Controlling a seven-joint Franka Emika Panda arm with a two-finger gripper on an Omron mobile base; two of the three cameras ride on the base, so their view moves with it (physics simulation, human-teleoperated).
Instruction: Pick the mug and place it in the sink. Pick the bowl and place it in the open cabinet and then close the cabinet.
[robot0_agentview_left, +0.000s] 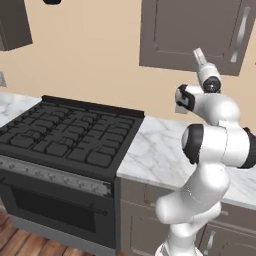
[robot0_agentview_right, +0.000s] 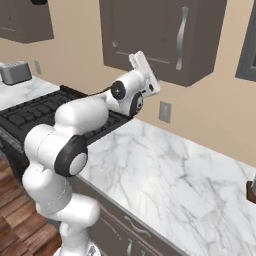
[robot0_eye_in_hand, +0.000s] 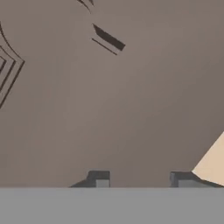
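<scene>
Right base view: marble counter (robot0_agentview_right: 170, 175) beside stove (robot0_agentview_right: 35, 112), beneath cabinet (robot0_agentview_right: 150, 35).

Even, soft rendered light; faint shadows; slightly blurry; no glare; hand view murky.

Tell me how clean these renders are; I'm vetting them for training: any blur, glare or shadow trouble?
Left base view: slightly blurry, evenly lit, soft sheen on the stove. Right base view: mild softness, no glare on the marble counter. Hand view: flat brown cabinet surface close up, few features, end effector tips dim at the bottom.
</scene>
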